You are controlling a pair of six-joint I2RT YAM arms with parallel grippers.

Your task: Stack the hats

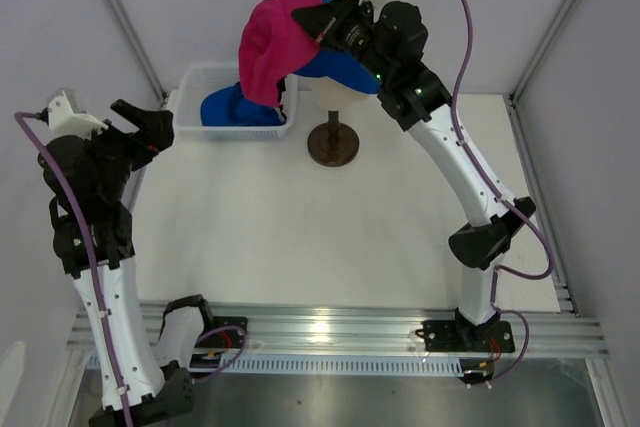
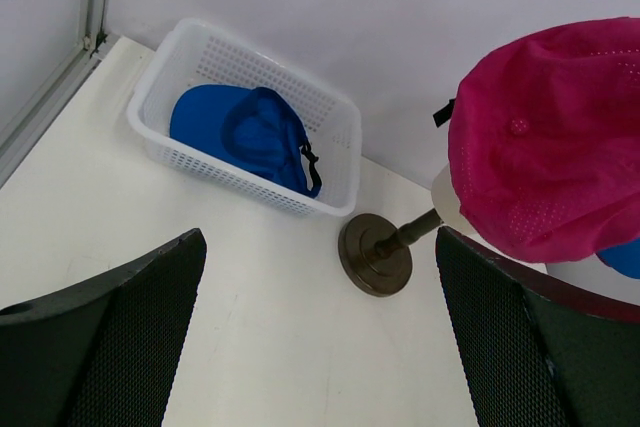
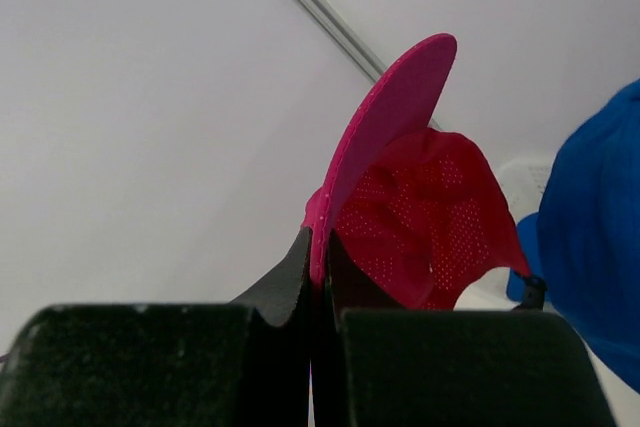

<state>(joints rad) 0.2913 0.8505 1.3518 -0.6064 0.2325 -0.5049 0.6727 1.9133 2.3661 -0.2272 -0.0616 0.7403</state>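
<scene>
My right gripper [image 1: 318, 29] [image 3: 320, 259] is shut on the brim of the magenta pink hat [image 1: 272, 45] [image 3: 425, 222]. The hat hangs in the air at the back, its crown drooping over the basket's right end. Just behind it a bright blue hat [image 1: 345, 69] [image 3: 598, 247] [image 2: 626, 257] sits on the mannequin head. The pink hat [image 2: 550, 142] covers most of that head in the left wrist view. Another blue hat [image 1: 232, 107] [image 2: 245, 127] lies in the white basket. My left gripper [image 1: 150, 129] [image 2: 320, 347] is open and holds nothing, at the left, beside the basket.
The white mesh basket [image 1: 192, 77] [image 2: 340, 117] stands at the back left against the wall. The cream mannequin head [image 2: 448, 197] rests on a dark post with a round base [image 1: 333, 143] [image 2: 375, 253] right of the basket. White walls close in the table.
</scene>
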